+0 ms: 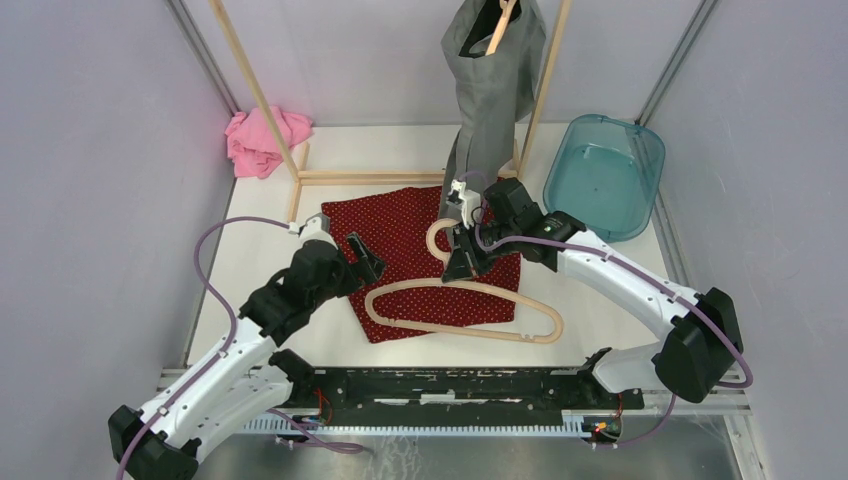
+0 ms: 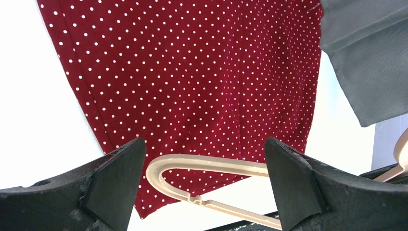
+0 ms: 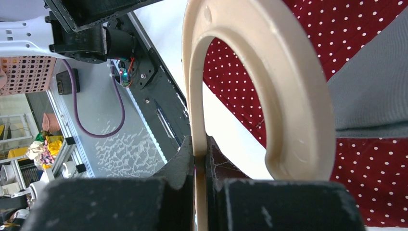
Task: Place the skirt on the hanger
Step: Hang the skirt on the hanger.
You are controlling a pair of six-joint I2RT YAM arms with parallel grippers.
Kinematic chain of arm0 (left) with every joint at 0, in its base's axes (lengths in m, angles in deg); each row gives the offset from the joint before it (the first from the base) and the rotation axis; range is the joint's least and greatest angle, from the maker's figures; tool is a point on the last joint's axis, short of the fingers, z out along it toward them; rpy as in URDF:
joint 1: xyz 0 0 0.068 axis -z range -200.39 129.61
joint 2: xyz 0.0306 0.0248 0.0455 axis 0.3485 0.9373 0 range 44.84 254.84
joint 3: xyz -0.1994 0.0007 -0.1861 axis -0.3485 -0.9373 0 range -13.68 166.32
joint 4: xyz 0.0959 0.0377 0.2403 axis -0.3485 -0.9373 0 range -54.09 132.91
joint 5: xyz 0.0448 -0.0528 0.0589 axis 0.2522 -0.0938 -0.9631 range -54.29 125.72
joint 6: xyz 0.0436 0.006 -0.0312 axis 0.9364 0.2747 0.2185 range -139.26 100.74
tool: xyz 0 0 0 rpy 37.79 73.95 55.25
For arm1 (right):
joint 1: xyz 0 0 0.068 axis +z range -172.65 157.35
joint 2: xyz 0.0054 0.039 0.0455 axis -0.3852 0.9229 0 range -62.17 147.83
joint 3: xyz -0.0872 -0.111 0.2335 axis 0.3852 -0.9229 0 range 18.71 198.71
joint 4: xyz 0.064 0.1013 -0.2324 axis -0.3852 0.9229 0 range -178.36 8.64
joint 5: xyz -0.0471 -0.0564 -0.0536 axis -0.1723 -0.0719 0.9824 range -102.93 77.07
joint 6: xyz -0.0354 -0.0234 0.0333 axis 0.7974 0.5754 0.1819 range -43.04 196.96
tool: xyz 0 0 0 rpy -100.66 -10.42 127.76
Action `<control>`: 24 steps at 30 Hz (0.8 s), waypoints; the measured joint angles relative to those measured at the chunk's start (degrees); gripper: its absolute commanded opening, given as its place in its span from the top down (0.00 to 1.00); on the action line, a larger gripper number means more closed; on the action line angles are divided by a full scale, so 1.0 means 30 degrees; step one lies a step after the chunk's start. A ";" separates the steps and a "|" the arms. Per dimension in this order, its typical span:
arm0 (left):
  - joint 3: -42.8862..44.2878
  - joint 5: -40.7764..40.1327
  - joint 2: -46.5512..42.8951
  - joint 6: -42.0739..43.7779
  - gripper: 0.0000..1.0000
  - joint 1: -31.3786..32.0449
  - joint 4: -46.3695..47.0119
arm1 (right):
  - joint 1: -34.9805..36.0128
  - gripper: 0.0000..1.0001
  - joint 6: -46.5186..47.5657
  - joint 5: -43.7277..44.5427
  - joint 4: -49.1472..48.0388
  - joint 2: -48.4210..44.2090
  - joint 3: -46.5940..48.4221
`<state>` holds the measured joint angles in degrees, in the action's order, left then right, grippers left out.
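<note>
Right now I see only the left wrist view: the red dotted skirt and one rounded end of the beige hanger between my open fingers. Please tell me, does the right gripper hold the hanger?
Observer: Yes. The right wrist view shows the right gripper shut on the hanger, just below its hook.
Operator: Where is the hanger's other end?
Observer: In the top view it is in the air above the bare table, past the near right corner of the skirt.
Operator: And what is at my upper right?
Observer: A grey garment, hanging between the posts of a wooden rack.
</note>
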<state>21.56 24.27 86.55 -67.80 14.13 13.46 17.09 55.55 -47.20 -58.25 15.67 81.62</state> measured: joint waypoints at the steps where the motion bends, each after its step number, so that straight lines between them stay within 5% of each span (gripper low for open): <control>1: 0.0000 -0.0007 0.0015 0.0000 0.01 0.0000 0.0000 | 0.0000 0.99 0.0000 -0.0007 -0.0036 0.0015 0.0000; 16: 0.0022 -0.0692 0.1246 0.0007 0.01 -0.0117 -0.0233 | 0.0015 0.99 0.0007 -0.0168 -0.1304 0.0131 -0.1479; 24: 0.0889 -0.1020 0.2463 0.0022 0.02 -0.0233 -0.0758 | 0.0991 0.99 -0.1435 -0.1086 -0.5319 -0.0240 -0.4503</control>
<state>24.23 21.21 93.94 -67.73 13.43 11.18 20.07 51.25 -50.45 -74.21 14.95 68.12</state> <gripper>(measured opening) 0.993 0.076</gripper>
